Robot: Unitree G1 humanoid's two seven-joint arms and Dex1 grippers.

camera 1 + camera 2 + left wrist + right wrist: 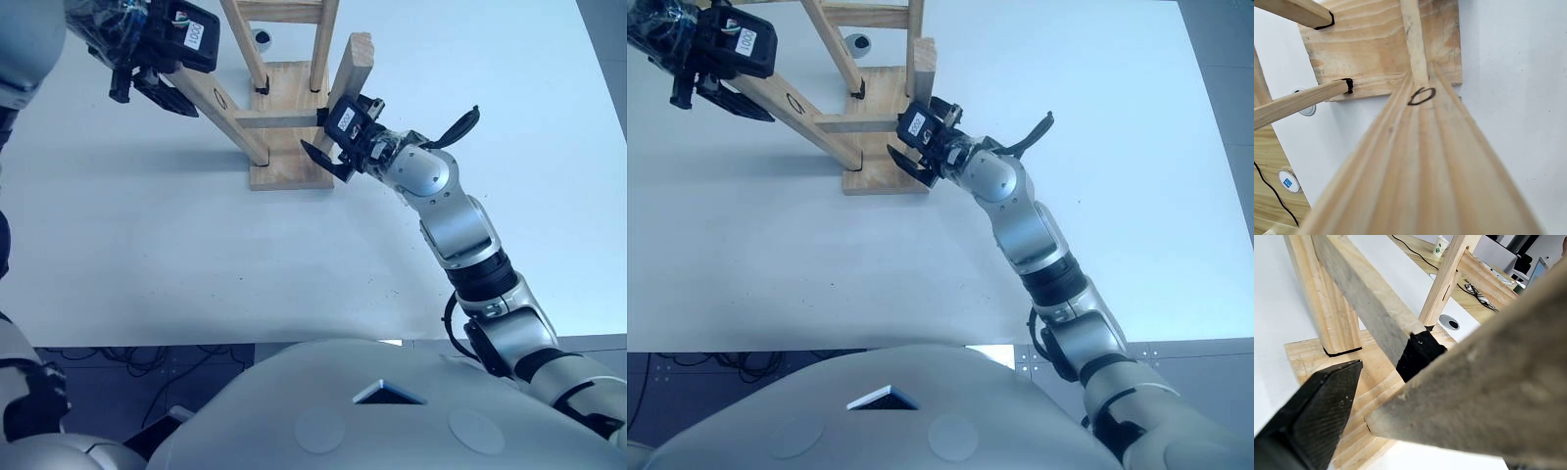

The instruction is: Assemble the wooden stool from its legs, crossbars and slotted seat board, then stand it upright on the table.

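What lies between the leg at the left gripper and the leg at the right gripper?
A crossbar joins the left leg to the right leg, over the seat board flat on the table, seen in the left eye view.

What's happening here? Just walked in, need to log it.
The pale wooden stool sits upside down, its oblong seat board flat on the white table. The left gripper grips the leg marked with a black oval; the right gripper is at the next leg, by a crossbar joint. Not upright yet.
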